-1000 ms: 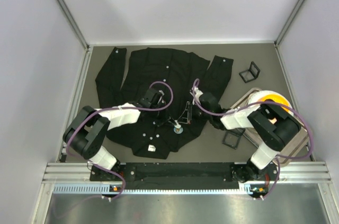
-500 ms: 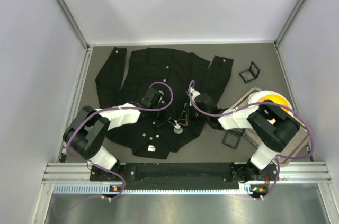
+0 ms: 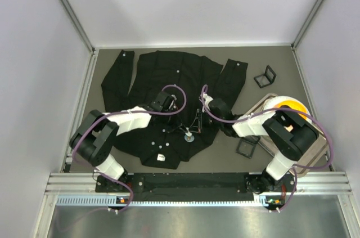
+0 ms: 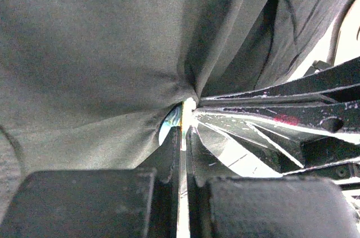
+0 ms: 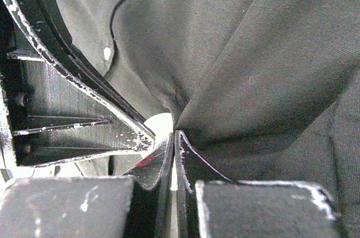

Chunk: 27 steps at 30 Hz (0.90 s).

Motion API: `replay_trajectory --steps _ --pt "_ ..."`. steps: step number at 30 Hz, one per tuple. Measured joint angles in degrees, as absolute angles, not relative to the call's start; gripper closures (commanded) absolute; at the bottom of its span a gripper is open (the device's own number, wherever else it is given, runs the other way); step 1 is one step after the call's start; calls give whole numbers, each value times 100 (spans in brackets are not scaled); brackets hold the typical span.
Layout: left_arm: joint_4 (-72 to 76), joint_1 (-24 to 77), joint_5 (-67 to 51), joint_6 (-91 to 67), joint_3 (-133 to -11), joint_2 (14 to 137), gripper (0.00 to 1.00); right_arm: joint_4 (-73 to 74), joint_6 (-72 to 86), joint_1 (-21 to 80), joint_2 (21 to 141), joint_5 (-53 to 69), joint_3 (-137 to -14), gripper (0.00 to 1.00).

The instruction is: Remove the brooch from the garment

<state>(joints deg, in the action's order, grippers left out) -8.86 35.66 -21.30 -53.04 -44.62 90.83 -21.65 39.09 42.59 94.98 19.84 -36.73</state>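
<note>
The shirt point(image 3: 169, 75) lies spread across the left and middle of the table point(image 3: 222, 156), its sleeves close to the far and left edges; bare surface remains along the near edge and far right corner. The brooch point(image 3: 189, 136) sits on the shirt front, midway along and toward the near edge. The left gripper point(image 4: 184, 137) is pressed together on the brooch's edge, just beside a pucker of cloth. The right gripper point(image 5: 173, 139) is pressed together at that same pucker; what it nips I cannot tell. A second ago the right fingers stood slightly apart; the left wrist has edged toward the far edge. At the right edge a tray point(image 3: 318, 151) holds a white and orange roll point(image 3: 284, 108); two small black frames point(image 3: 265, 76) lie nearby. Pale walls point(image 3: 197, 1) close three sides.
</note>
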Motion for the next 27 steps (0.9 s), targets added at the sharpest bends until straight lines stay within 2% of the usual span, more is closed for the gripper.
replay_trajectory --steps 5,17,27 --pt "-1297 3514 -2351 -5146 -4971 9515 100 -2051 3754 4239 9542 1909 -3726 100" --pt "-1013 3352 -2805 -5892 -4764 9813 100 -1640 3009 4471 9568 1575 -4010 100" --pt "-1557 3133 -3153 -5806 -5170 10151 100 -1149 2401 4801 9585 1015 -4329 100"
